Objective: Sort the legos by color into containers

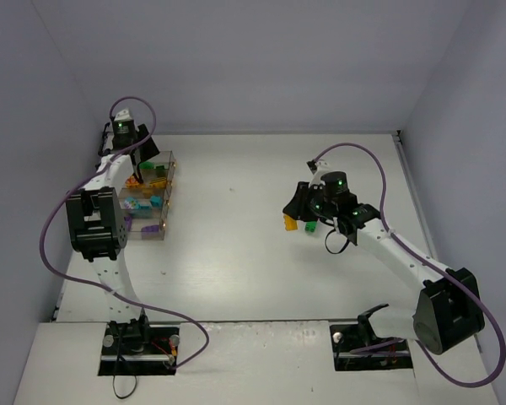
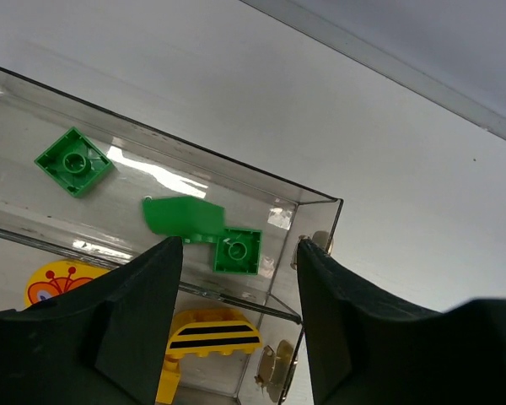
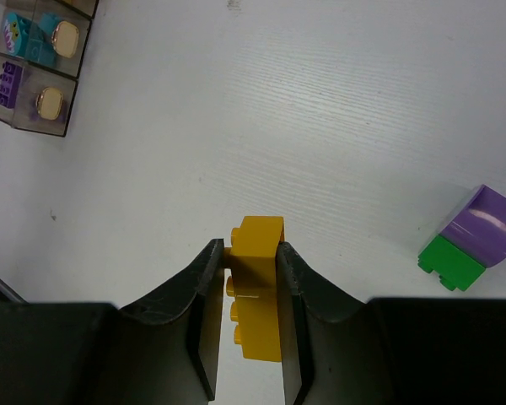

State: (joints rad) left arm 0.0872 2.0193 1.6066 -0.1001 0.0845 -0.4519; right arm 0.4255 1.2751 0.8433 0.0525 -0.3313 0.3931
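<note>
We see the containers (image 2: 261, 173) as clear, glossy plastic; their walls throw bright streaks of glare. Their small brass-coloured clasps (image 3: 65, 38) look like polished metal. The green bricks (image 2: 73, 160) inside are smooth, shiny plastic. The yellow striped piece (image 2: 212, 332) is the same smooth plastic, with black bands printed on it. The jaws of the left gripper (image 2: 238, 243) and of the right gripper (image 3: 249, 246) look like matt black plastic, faintly grainy. The yellow brick (image 3: 257, 295) between the right jaws is smooth with a duller sheen. The purple piece (image 3: 487, 224) at the right carries a soft gloss. The bench (image 3: 320, 110) is white and matt, with a fine ribbed grain.
</note>
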